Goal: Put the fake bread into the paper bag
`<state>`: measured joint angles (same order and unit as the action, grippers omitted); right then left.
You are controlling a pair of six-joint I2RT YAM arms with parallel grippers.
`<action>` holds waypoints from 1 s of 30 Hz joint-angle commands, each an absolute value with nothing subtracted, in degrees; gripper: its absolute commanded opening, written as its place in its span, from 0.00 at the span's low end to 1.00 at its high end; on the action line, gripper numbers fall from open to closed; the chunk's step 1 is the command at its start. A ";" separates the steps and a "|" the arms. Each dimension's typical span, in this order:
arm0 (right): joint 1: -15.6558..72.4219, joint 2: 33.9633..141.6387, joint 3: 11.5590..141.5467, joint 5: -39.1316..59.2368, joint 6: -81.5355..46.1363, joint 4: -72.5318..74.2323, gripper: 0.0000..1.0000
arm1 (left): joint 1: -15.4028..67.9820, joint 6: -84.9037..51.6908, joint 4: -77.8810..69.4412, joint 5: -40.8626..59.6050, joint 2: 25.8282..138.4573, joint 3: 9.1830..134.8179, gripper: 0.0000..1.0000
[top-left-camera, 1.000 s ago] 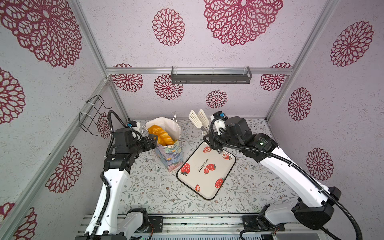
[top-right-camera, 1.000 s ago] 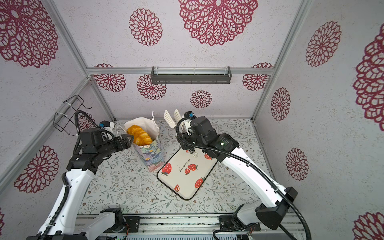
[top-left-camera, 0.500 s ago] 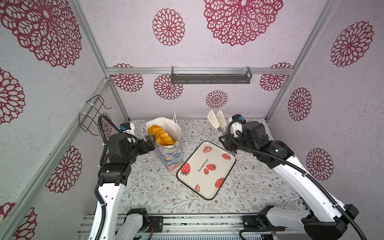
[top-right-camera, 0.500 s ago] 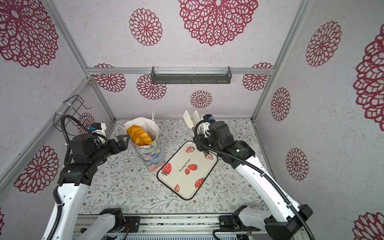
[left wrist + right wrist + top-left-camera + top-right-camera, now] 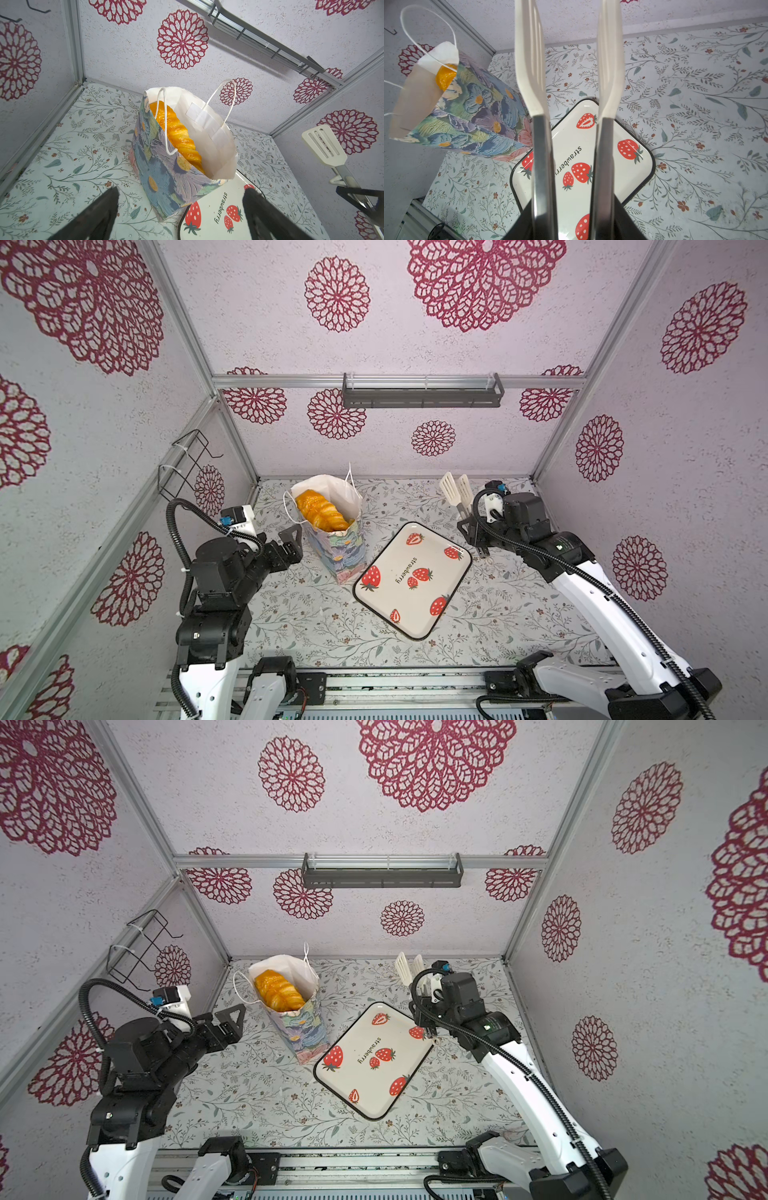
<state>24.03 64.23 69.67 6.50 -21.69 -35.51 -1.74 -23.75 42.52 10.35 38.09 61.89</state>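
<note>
Standing left of centre in both top views, the paper bag (image 5: 340, 547) holds one fake bread (image 5: 322, 510) with room beside it. The strawberry tray (image 5: 415, 601) beside it lies bare. The left gripper (image 5: 292, 543) gapes empty just beside the bag, and the right gripper (image 5: 473, 539) clamps white tongs (image 5: 455, 489). A brush from either arm could topple the top-heavy bag, spilling the loaf.

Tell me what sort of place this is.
Probably a robot test booth styled as a kitchen: wallpapered panels in an aluminium frame, two arms on a rail, a floral tabletop.
</note>
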 commanded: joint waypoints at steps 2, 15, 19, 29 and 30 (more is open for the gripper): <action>21.49 61.83 67.58 6.49 -22.70 -31.61 0.44 | -1.32 -21.98 47.11 8.40 35.69 60.94 0.97; 15.73 64.89 64.94 3.67 -21.62 -33.63 0.44 | -1.32 -25.63 48.90 0.42 31.83 53.57 0.97; 14.60 67.38 65.04 1.58 -21.59 -34.10 0.44 | -1.32 -28.35 48.15 -1.39 33.90 52.49 0.97; 11.59 73.31 64.93 0.09 -21.54 -31.96 0.44 | -1.32 -40.33 41.64 -9.99 36.60 44.01 0.97; 11.31 74.07 65.19 0.01 -21.53 -31.82 0.44 | -1.32 -41.07 40.67 -10.67 36.46 42.98 0.97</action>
